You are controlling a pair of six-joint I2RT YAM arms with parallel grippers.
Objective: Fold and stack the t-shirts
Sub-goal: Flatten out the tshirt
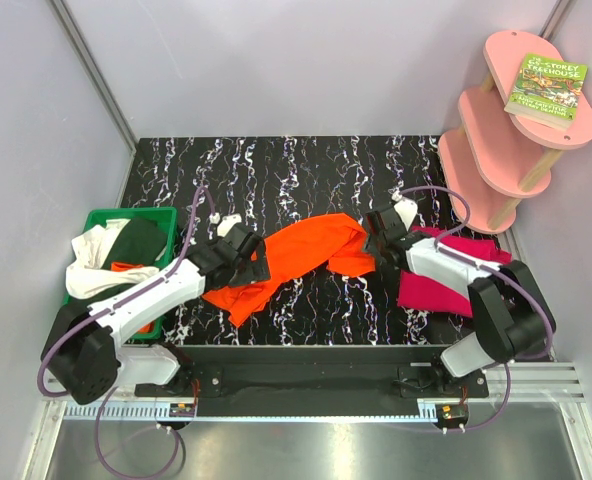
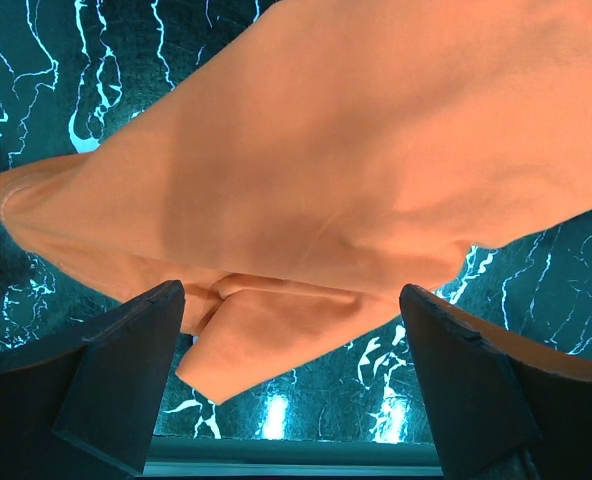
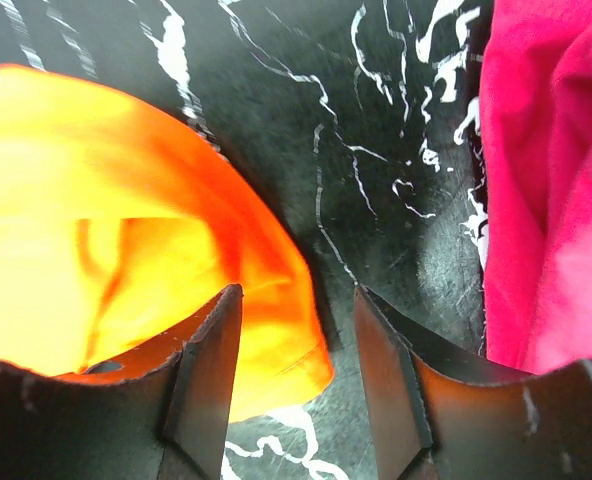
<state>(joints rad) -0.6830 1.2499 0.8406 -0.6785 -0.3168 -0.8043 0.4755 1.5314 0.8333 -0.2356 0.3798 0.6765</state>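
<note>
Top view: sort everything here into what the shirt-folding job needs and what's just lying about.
Job:
orange t-shirt, spread in the middle
magenta-pink t-shirt, at the right
white shirt and dark green shirt, heaped in the green bin

Lying about:
green bin, only a holder
pink shelf
book on its top tier

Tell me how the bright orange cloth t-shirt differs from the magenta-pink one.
The bright orange cloth t-shirt lies spread and rumpled mid-table; the magenta-pink cloth t-shirt sits in a more compact heap at the right, partly under the right arm. Both rest on the black marbled table.
</note>
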